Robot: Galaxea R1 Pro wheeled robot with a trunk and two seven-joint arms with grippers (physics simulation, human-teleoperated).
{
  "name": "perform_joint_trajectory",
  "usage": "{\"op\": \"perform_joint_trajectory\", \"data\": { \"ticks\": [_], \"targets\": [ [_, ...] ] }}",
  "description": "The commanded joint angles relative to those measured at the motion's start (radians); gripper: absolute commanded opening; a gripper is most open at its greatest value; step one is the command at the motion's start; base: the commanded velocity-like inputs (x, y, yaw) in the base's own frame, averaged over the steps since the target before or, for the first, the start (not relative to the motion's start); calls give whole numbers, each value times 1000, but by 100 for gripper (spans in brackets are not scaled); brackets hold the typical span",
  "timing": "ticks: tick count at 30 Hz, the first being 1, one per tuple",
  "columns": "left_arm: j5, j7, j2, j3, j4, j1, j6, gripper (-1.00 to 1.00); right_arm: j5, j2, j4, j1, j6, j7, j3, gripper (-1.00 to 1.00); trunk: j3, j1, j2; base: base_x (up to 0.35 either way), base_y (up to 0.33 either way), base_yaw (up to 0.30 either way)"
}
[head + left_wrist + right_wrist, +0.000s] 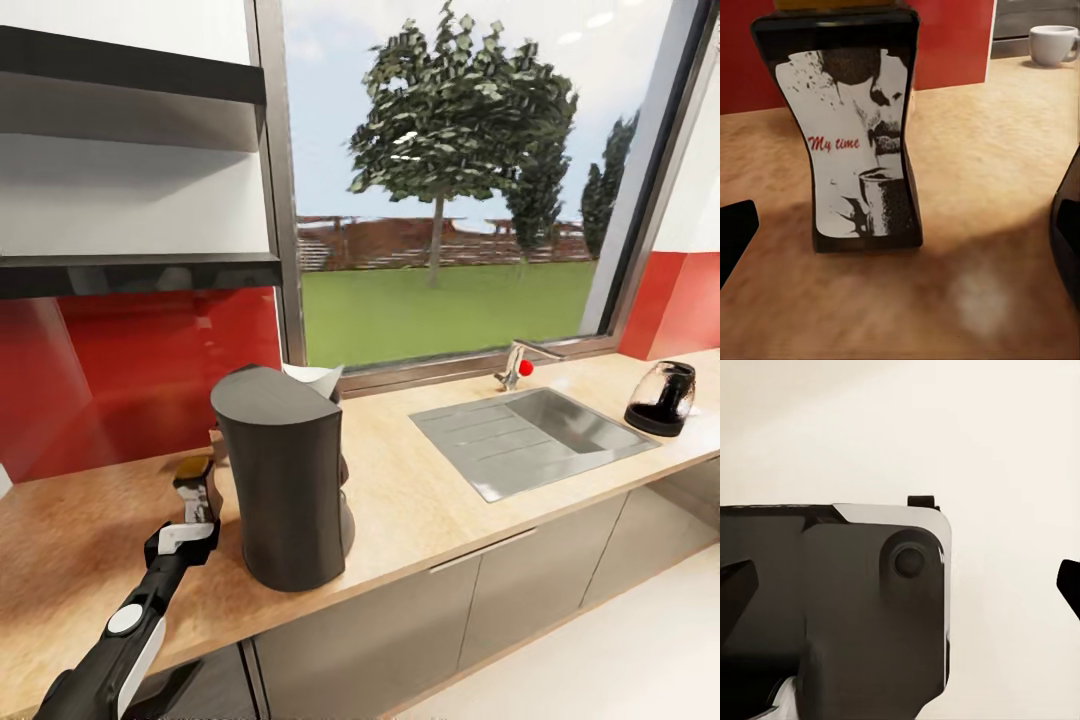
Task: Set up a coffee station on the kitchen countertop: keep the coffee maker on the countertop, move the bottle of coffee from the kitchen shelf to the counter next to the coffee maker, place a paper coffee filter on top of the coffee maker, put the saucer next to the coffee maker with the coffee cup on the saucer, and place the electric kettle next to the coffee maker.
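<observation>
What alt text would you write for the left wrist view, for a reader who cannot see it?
A dark bottle of coffee, its label reading "My time", stands upright on the wooden countertop between the open end effector's fingertips. A white coffee cup sits farther back, to the right of a red wall.

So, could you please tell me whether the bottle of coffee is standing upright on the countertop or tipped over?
Upright. The bottle of coffee stands on its base on the countertop, its label reading level, between the open left gripper's fingers.
</observation>
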Motion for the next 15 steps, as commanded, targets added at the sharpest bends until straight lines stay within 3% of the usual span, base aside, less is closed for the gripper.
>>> {"op": "perform_joint_trajectory", "data": {
  "ticks": [1, 10, 15],
  "targets": [
    [7, -4, 0, 1, 1, 0, -2, 100, 10, 0, 1, -1, -3, 3, -9, 100, 0, 0, -1, -21, -11, 0],
    [7, -4, 0, 1, 1, 0, -2, 100, 10, 0, 1, -1, -2, 3, -9, 100, 0, 0, -1, -8, -2, 0],
    [7, -4, 0, 1, 2, 0, -2, 100, 10, 0, 1, -1, -2, 3, -9, 100, 0, 0, -1, -187, 0, 0]
  ]
}}
